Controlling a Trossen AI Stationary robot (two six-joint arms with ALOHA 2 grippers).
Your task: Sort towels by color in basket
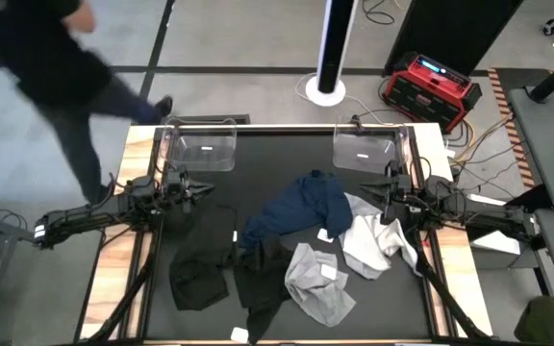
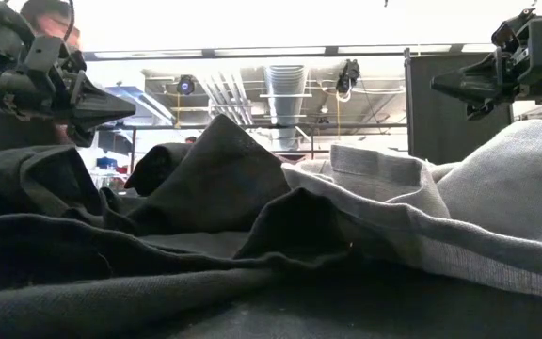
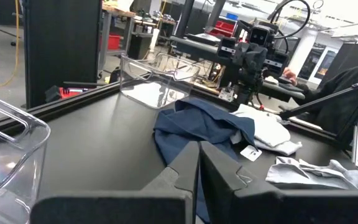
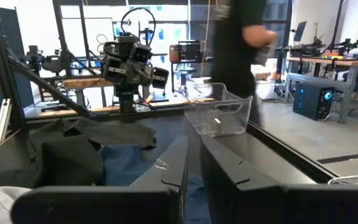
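Two clear plastic bins sit at the far edge of the black table (image 1: pixel 287 154), a left bin (image 1: pixel 203 146) and a right bin (image 1: pixel 365 148). Both hold nothing; no cloth in either.

Towels all lie in a heap on the table, nearer than the bins. Navy towel (image 1: pixel 301 213) in the middle of the heap, closest to the bins. White towel (image 1: pixel 378 242) just right of the navy one, touching it. Light grey towel (image 1: pixel 317 281) at the near side of the navy one, small white tag showing. Black towels (image 1: pixel 210 259) spread left of the navy one, hard to separate from the black tabletop.

Left gripper (image 1: pixel 200 192) hangs above the table left of the heap, fingers shut, holding nothing. Right gripper (image 1: pixel 378 199) hangs at the white towel's far edge, fingers closed together, empty, not gripping cloth.

A person (image 1: pixel 56 67) in dark clothes walks past the table's far left corner. Red case (image 1: pixel 429 88) on the floor beyond the right bin.
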